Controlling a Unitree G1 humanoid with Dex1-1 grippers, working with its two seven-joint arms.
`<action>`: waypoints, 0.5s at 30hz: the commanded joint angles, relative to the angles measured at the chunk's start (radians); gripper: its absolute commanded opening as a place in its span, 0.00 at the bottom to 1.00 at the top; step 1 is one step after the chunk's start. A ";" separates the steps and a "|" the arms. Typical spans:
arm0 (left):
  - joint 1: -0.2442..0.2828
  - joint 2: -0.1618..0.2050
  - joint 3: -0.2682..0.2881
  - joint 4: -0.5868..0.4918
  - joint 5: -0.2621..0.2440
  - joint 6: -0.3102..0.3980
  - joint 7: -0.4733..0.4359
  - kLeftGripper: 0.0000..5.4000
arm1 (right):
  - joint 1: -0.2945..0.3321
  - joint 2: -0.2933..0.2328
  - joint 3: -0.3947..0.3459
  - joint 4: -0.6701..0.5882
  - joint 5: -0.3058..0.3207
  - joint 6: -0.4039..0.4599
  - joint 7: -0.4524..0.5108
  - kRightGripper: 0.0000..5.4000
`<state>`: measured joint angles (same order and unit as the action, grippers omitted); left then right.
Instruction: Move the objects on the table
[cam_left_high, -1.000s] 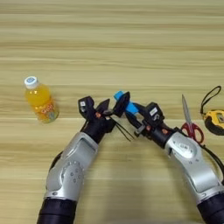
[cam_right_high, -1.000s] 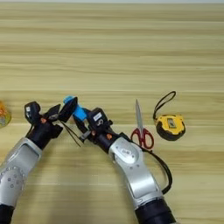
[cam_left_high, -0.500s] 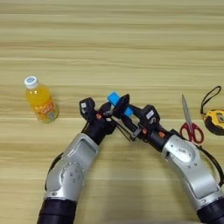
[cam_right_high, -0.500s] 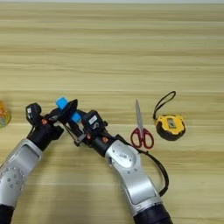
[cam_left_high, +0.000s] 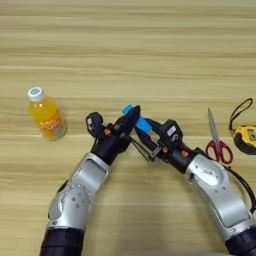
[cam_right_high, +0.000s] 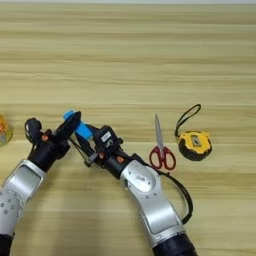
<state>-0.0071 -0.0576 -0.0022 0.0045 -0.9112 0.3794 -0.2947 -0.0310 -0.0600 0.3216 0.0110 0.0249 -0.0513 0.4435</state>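
- The wooden table (cam_left_high: 150, 45) of pale horizontal planks fills both views.
- The right arm comes in from the lower right. The right gripper (cam_left_high: 150, 134) is at the table's middle, its black fingers (cam_right_high: 90, 142) touching the lower right end of the light-blue block (cam_left_high: 141, 122). Whether they are clamped on it cannot be told.
- The left arm comes in from the lower left. The left gripper (cam_left_high: 131, 119) meets the right one at the block, one black finger (cam_left_high: 133, 116) lying across its upper left end. Its grip cannot be told either.
- The orange juice bottle (cam_left_high: 46, 114), white cap up, lies well left of the grippers. The left eye view shows it whole; the right eye view catches only a sliver at its left edge.
- The yellow tape measure (cam_right_high: 195, 144) with black strap is whole in the right eye view, cut by the edge in the left.
- The red-handled scissors (cam_right_high: 160, 146) lie just left of the tape measure, blades pointing away from the robot.
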 joint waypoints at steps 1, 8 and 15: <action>0.004 -0.088 0.003 -0.052 -0.040 0.025 0.019 0.49 | -0.006 0.006 0.006 -0.033 0.006 0.029 -0.006 0.26; 0.012 -0.081 -0.001 -0.073 -0.055 0.035 0.018 0.38 | -0.005 0.008 0.011 -0.042 0.002 0.039 -0.012 0.26; 0.016 -0.083 -0.002 -0.074 -0.046 0.028 0.022 0.25 | -0.002 0.004 0.008 -0.044 0.003 0.043 -0.013 0.26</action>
<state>-0.0013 -0.0575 -0.0014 -0.0554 -0.9522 0.4070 -0.2846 -0.0311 -0.0581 0.3284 -0.0260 0.0244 -0.0293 0.4391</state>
